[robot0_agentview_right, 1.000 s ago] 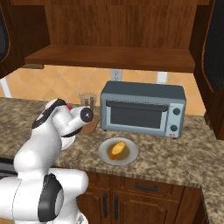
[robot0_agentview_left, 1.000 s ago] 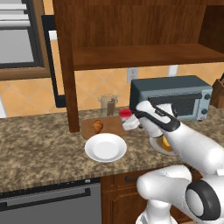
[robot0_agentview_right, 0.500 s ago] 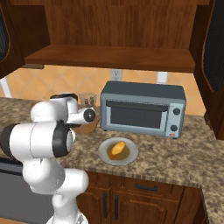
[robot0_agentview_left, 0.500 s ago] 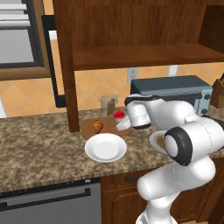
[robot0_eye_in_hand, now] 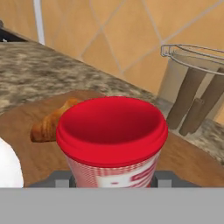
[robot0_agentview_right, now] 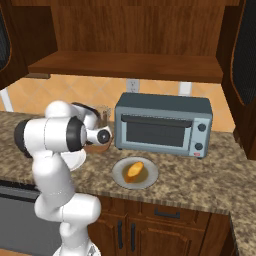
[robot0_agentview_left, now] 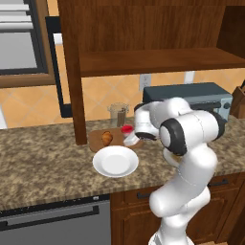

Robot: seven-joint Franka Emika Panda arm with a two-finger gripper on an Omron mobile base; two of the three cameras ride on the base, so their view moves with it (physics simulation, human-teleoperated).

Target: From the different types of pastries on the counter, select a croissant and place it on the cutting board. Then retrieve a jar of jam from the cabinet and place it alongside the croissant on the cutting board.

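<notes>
My gripper (robot0_agentview_left: pixel 130 139) is shut on the jar of jam (robot0_agentview_left: pixel 127 135), a small pale jar with a red lid, at the right end of the cutting board (robot0_agentview_left: pixel 97 136). I cannot tell whether the jar touches the board. In the hand view the jar of jam (robot0_eye_in_hand: pixel 112 140) sits close up, with the croissant (robot0_eye_in_hand: pixel 50 122) lying on the cutting board (robot0_eye_in_hand: pixel 26 118) to its left. The croissant (robot0_agentview_left: pixel 107 138) lies mid-board on the granite counter (robot0_agentview_left: pixel 43 167). The rounder pastry (robot0_agentview_right: pixel 135 171) rests on a small plate (robot0_agentview_right: pixel 150 176). The cabinet (robot0_agentview_left: pixel 74 72) hangs above.
A round white plate (robot0_agentview_left: pixel 115 161) lies just in front of the board. A clear glass container (robot0_agentview_left: pixel 118 114) with dark sticks stands behind the board, right of the jar in the hand view (robot0_eye_in_hand: pixel 192 83). A grey toaster oven (robot0_agentview_left: pixel 191 95) stands to the right.
The arm has folded round to the left. The held jar has shifted slightly left and down, over the right end of the cutting board.
</notes>
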